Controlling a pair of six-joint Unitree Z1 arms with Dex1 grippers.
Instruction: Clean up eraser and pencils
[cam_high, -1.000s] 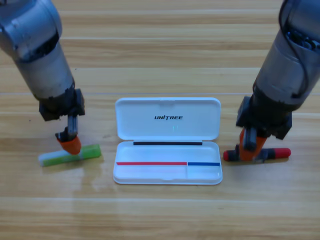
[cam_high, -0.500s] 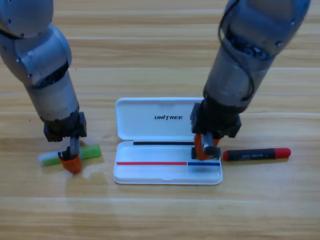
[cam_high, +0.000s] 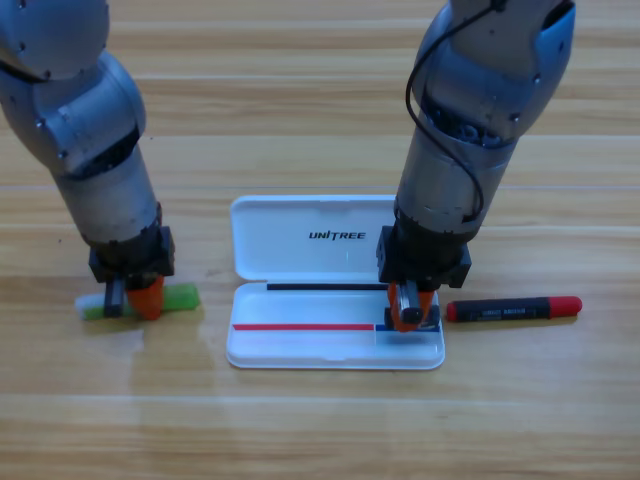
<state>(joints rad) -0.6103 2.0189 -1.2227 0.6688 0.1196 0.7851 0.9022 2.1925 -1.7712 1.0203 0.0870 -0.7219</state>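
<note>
My right gripper (cam_high: 410, 312), a second ago over the navy pencil (cam_high: 513, 309) out on the table, now hangs inside the white case (cam_high: 300, 348), low over its small right compartment, while that pencil lies where it was, just beside the case's right edge and untouched. The eraser shows only as dark ends on either side of my right jaws; I judge it is under or between them, being set into that compartment, but the pictures do not settle it, nor whether those jaws are parted or closed. On the far side, my left gripper (cam_high: 133, 297) has dropped to straddle the green pencil near its middle, one orange jaw in front and one grey finger behind, so it looks to be closing on the stick, still flat on the wooden table (cam_high: 320, 430). Both pencils remain outside the case, so most of the tidying is still ahead.
</note>
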